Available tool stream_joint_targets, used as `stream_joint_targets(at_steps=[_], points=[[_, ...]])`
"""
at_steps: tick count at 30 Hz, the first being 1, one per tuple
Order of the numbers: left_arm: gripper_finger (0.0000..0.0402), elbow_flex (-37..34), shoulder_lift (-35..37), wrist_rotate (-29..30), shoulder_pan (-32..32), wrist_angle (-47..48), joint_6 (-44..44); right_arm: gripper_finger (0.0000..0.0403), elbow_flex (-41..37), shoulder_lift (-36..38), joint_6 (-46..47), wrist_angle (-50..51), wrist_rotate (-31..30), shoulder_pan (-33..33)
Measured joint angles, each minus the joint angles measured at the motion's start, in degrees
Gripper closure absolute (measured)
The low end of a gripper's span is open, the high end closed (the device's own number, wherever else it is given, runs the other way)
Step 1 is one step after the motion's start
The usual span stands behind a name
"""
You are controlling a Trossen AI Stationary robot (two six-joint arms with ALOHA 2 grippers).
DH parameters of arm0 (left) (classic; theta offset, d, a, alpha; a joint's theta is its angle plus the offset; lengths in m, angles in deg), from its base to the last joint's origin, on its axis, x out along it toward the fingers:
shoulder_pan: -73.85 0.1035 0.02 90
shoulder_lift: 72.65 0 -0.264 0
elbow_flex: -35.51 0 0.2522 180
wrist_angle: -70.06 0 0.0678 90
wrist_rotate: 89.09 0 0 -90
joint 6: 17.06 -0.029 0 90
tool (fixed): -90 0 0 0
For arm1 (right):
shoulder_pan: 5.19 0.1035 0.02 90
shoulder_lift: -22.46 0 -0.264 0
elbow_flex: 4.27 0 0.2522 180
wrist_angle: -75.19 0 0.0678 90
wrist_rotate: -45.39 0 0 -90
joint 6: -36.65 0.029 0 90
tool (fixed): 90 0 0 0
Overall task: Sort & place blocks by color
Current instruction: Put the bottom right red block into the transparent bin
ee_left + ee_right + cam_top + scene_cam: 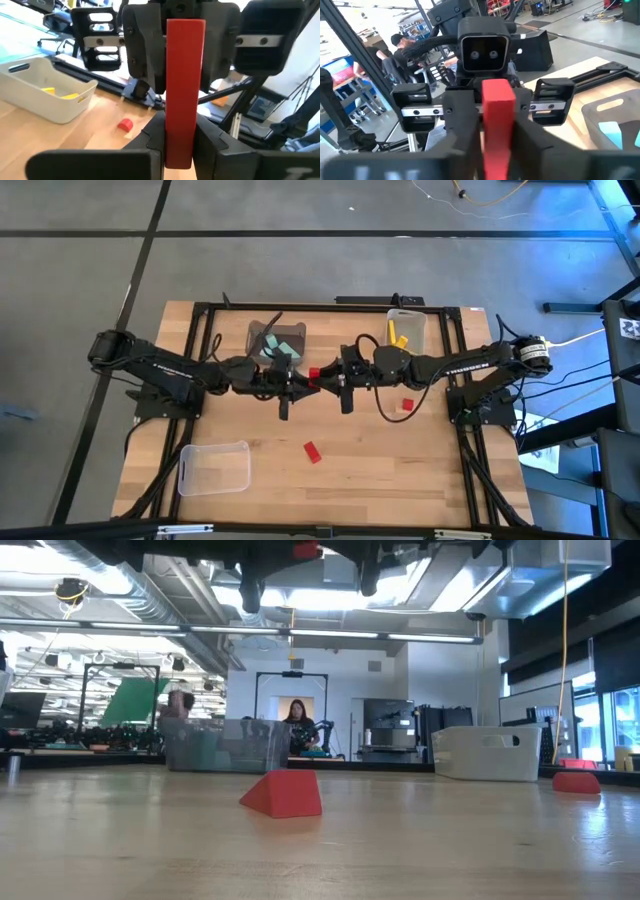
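Overhead, the left gripper and right gripper are meeting above mid-table, both pinching one red block between them. Releasing out of step could be dropping it. Green blocks are lying in the dark bin, yellow ones in the white bin; the clear bin is looking empty. Two red blocks are lying loose.

Low down, one loose red block is sitting nearest on the table, another farther off.

From the left wrist, its fingers are clamping the block's end; a shallow hold may be slipping.

From the right wrist, that arm's fingers are gripping the opposite end.
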Motion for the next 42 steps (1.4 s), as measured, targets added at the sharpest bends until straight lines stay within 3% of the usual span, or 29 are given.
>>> stream_joint_targets(at_steps=[6,11,15,22,31,42], points=[[0.0355,-0.07,2.92,1.43,0.22,6.46,-0.98,0.0172,-0.04,2.03,-0.01,4.16,-1.93,-0.10],[0.0355,-0.07,10.76,2.29,0.87,18.32,-2.86,0.0110,-0.04,7.45,-0.19,14.46,-2.07,-1.44],[0.0355,-0.29,18.55,5.45,0.73,25.86,-4.58,0.0103,-0.04,12.69,-0.07,23.78,-2.19,-2.01],[0.0355,-8.85,31.45,10.15,-1.33,22.36,-3.77,0.0112,-0.75,20.06,-0.07,36.43,-3.24,-1.32],[0.0355,-13.92,38.17,14.35,-3.87,18.36,-4.01,0.0112,-10.75,27.02,3.19,24.43,-8.25,1.14],[0.0355,-13.91,38.07,14.25,-3.85,19.48,-4.44,0.0112,-10.86,27.32,2.99,23.06,-8.64,1.16]])
